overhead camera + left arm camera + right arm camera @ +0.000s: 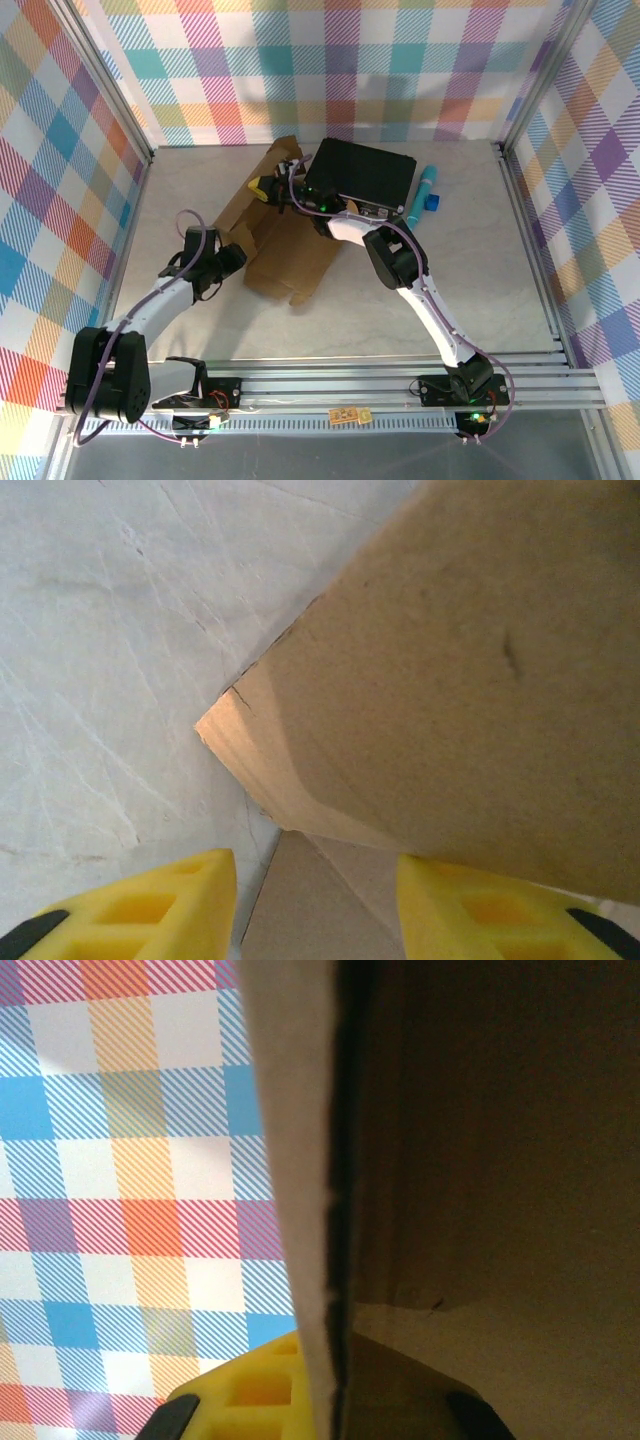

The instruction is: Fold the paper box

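Note:
The paper box point(285, 255) is a brown cardboard sheet lying left of the table's middle, with one flap raised at its far end. My right gripper point(270, 187) is shut on that raised flap. In the right wrist view the flap's edge point(325, 1210) runs straight down between the yellow fingers point(245, 1385) of the right gripper point(335, 1360). My left gripper point(235, 262) sits at the sheet's left edge. Its yellow fingers point(150, 905) stand apart in the left wrist view, so the left gripper point(318, 880) is open. A curved cardboard panel point(450, 700) rises over it, and a flat panel lies under the gap.
A black hard case point(362, 172) sits at the back, right behind the cardboard. A blue marker point(424, 186) and a small blue block point(433, 203) lie to its right. Aluminium frame rails point(530, 230) and checkered walls enclose the pale table point(480, 280).

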